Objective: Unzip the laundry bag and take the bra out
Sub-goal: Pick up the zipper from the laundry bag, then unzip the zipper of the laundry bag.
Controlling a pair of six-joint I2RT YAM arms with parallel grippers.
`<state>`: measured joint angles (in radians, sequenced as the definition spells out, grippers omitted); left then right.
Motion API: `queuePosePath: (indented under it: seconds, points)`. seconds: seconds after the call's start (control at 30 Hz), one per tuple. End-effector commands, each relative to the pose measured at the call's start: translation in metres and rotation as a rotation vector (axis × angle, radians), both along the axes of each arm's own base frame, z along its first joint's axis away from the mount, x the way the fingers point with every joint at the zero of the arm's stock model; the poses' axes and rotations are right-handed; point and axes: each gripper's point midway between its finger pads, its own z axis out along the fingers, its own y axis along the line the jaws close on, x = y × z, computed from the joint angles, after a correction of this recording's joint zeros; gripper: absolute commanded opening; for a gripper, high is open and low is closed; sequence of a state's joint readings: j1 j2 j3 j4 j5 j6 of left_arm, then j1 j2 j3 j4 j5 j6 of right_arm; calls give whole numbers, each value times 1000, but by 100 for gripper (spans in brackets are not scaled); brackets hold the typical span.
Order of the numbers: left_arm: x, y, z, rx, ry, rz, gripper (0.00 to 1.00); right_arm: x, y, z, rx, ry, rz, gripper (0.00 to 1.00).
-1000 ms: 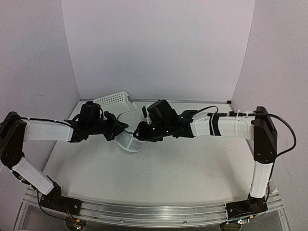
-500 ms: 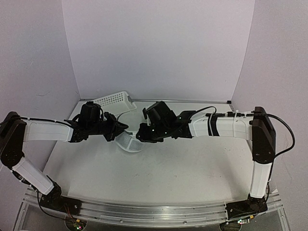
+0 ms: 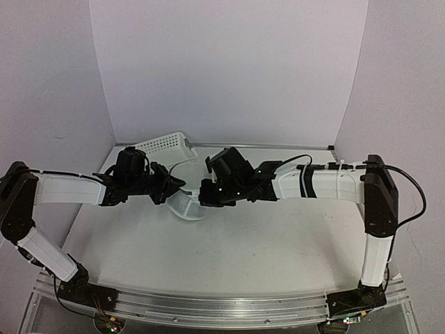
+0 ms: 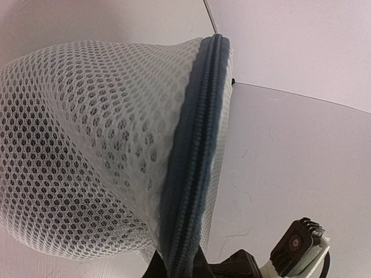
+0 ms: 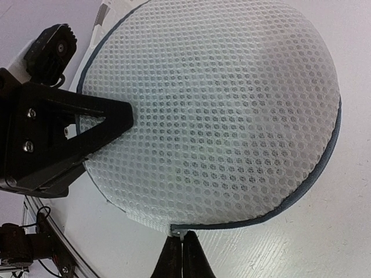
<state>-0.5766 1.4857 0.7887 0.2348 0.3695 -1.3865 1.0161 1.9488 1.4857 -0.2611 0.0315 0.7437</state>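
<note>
The laundry bag (image 3: 186, 206), a white mesh pouch with a dark zipped rim (image 4: 194, 156), is held between both arms at mid-table. My left gripper (image 4: 179, 265) is shut on the bag's rim seam, pinching it from the left (image 3: 172, 188). My right gripper (image 5: 182, 240) is shut on the small silver zipper pull (image 5: 184, 233) at the edge of the bag's round mesh face (image 5: 214, 110). The zipper looks shut along the rim. The bra is hidden; only a dark shade shows through the mesh (image 4: 52, 191).
A white perforated basket (image 3: 167, 146) lies behind the left arm near the back wall. White walls enclose the table on three sides. The left gripper's black body (image 5: 64, 136) sits close beside the bag in the right wrist view.
My right gripper has shut its jaws on the zipper pull and shifted slightly right. The left gripper and the bag have stayed put.
</note>
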Motion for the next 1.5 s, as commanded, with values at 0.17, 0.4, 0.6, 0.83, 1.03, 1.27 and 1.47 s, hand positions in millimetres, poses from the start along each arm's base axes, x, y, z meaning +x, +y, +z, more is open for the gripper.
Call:
queuePosePath:
  seconds: [0.17, 0.4, 0.6, 0.83, 1.03, 1.27, 1.47]
  points:
    - [5, -5, 45, -59, -117, -17, 0, 6, -7, 15, 9, -45, -41, 0]
    - [3, -9, 47, -48, -148, -62, 0, 0, -17, 12, -17, -57, -15, 0]
    - [-3, -11, 44, -31, -173, -107, 0, -7, -30, 10, -43, -77, 6, 0]
    - [-12, -15, 43, -15, -211, -177, 0, -5, -54, 9, -67, -97, -11, 0]
    - [-18, -25, 51, -26, -257, -266, 0, -2, -77, 6, -90, -117, -18, 0]
    - [-32, -53, 63, -47, -318, -406, 0, 7, -104, 6, -122, -159, -50, 0]
    - [-42, -69, 65, -63, -344, -498, 0, 18, -134, 7, -158, -194, -92, 0]
